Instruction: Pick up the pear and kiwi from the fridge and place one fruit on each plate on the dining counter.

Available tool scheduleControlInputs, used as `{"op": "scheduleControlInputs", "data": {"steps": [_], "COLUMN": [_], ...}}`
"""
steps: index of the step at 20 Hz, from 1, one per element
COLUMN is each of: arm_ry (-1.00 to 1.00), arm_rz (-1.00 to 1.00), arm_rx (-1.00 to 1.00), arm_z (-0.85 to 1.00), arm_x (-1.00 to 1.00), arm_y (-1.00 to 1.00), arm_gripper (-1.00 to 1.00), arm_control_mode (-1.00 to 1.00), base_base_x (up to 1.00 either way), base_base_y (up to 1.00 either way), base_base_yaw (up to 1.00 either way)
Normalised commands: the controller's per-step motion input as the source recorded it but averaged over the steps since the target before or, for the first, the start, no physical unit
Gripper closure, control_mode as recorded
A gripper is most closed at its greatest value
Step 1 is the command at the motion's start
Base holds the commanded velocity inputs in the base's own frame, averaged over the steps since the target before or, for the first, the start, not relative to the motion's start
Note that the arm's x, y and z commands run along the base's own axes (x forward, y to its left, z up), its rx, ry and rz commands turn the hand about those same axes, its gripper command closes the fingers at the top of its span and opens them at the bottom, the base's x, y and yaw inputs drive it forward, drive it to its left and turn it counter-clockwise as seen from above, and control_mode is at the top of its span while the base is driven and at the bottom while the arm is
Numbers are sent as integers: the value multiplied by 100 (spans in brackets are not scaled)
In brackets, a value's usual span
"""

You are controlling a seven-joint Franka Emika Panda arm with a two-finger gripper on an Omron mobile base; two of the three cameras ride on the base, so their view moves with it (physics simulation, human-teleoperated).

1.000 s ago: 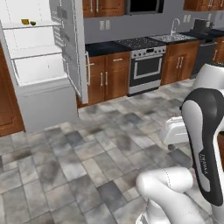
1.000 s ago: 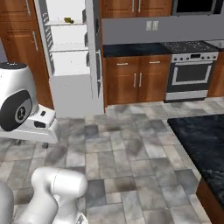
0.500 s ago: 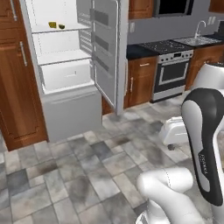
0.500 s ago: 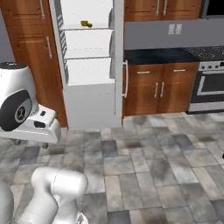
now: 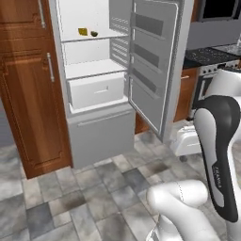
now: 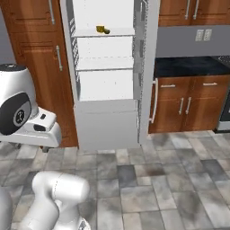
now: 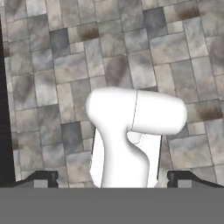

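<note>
1. The fridge stands with its door swung wide, a white interior with shelves and a white drawer showing, a closed grey lower drawer beneath.
2. On the upper shelf of the fridge sit two small things side by side: a yellowish one, the pear as best I can tell, and a darker rounder one just beside it, the kiwi (both are too small here to be sure which is which).
3. From the right base view the same pair sits on that upper shelf, the yellowish piece touching or nearly touching the darker one.
4. A brown wooden cabinet adjoins the fridge on the far side from its open door.
5. Beyond the fridge's open door a dark-topped wall counter runs along, with wooden cupboard doors below.
6. The gripper is well apart from the fridge, pointing down at the grey tiled floor; its two dark fingertips stand spread wide with nothing between them.
</note>
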Motion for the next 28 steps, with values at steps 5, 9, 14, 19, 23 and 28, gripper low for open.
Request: {"op": "scheduleControlInputs", "data": {"steps": [5, 9, 14, 19, 23, 28], "arm_ry": [0, 0, 0, 0, 0, 0], "arm_rz": [0, 0, 0, 0, 0, 0], "arm_rx": [0, 0, 0, 0, 0, 0], "arm_z": [0, 0, 0, 0, 0, 0], "arm_x": [0, 0, 0, 0, 0, 0], "arm_y": [0, 0, 0, 0, 0, 0], "arm_gripper": [-100, -100, -100, -100, -100, -100], "arm_control_mode": [100, 100, 100, 100, 100, 100], "base_base_x": [100, 100, 91, 100, 92, 52], "base_base_y": [8, 0, 6, 3, 1, -17], "base_base_yaw": [0, 0, -2, -1, 0, 0]}}
